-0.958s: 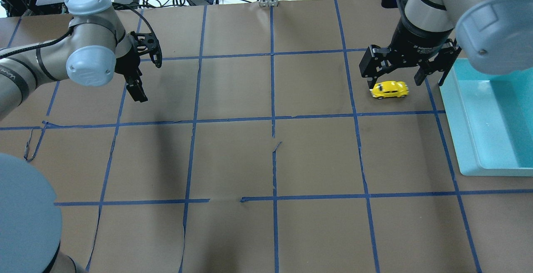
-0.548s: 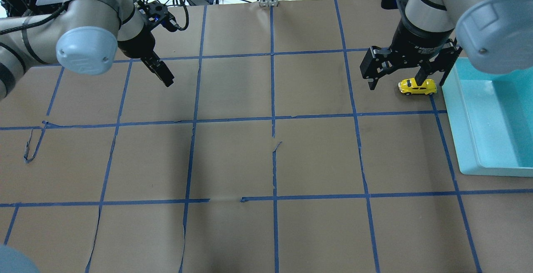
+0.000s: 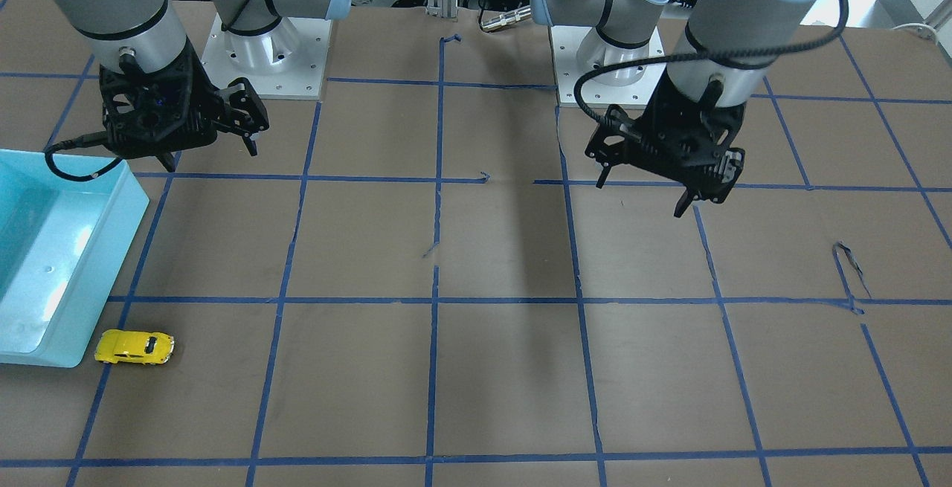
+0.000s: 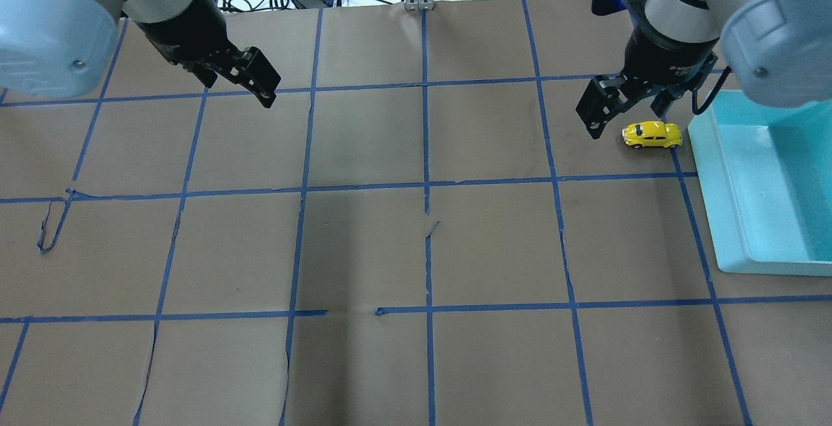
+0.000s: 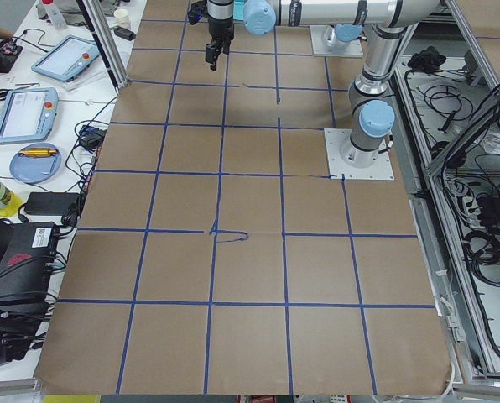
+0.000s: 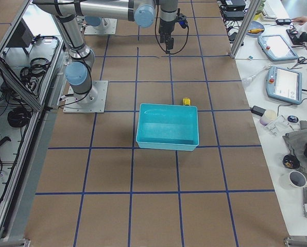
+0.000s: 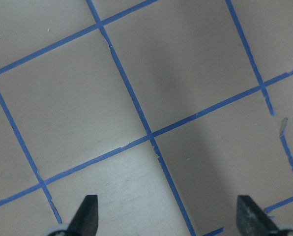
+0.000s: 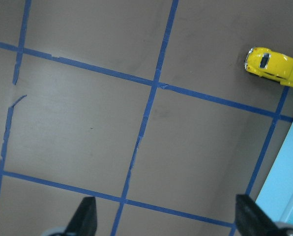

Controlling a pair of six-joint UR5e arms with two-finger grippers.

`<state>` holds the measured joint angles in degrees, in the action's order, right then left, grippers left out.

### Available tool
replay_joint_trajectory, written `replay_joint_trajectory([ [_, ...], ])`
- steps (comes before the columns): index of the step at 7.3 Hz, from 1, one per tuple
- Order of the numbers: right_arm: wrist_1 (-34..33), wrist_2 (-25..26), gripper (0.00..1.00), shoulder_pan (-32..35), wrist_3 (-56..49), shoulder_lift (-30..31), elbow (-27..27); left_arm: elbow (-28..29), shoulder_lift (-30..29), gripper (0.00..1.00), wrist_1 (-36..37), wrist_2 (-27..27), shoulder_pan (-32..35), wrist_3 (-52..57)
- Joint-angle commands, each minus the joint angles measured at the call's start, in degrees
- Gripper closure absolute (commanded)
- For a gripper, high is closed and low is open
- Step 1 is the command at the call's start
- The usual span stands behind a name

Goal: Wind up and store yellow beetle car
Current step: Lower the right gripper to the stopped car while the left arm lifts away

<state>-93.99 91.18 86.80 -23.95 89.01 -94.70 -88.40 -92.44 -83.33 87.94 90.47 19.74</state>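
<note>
Surface (image 4: 364, 250): blue-taped brown paper; yellow beetle car (image 4: 652, 134) just beside tray (image 4: 715, 185), right edge.
Left hand (image 7: 166, 216): spread, raised.
Right hand (image 8: 163, 216): spread, raised.

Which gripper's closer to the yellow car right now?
The right gripper, near the car and teal bin; the left gripper hangs far across the table.

The yellow beetle car (image 4: 652, 134) rolled beside the teal bin (image 4: 705, 185) (nearly touching); the right end effector (image 4: 629, 119) still hangs near the car.
</note>
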Motion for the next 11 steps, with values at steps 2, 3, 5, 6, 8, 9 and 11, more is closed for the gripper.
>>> replay_joint_trajectory([
  [2,-6.61,0.65,0.00,-3.39,-21.51,-7.26,-0.13,-1.51,6.21,0.00,-3.23,0.65,0.94,-11.35],
  [3,-11.25,3.10,0.00,-3.39,-27.06,-9.19,-0.13,-1.77,6.31,0.00,-3.50,0.56,0.94,-12.26],
  [5,-19.00,8.12,0.00,-3.48,-41.55,-14.28,-0.22,-1.69,6.57,0.00,-3.59,0.56,0.94,-13.22],
  [6,-21.56,7.96,0.00,-4.26,-46.83,-15.61,-0.22,-1.25,7.18,0.00,-5.25,0.56,0.68,-13.32],
  [8,-27.43,7.25,0.00,-6.98,-55.54,-20.08,-1.35,-1.60,7.27,0.00,-5.09,0.65,0.41,-13.23],
  [9,-30.26,7.17,0.00,-8.39,-60.63,-21.58,-2.67,-1.60,7.19,0.00,-5.09,0.30,0.32,-13.32],
  [11,-34.66,7.25,0.00,-9.80,-65.15,-23.96,-4.78,-1.77,6.48,0.00,-4.91,0.56,0.41,-14.19],
])
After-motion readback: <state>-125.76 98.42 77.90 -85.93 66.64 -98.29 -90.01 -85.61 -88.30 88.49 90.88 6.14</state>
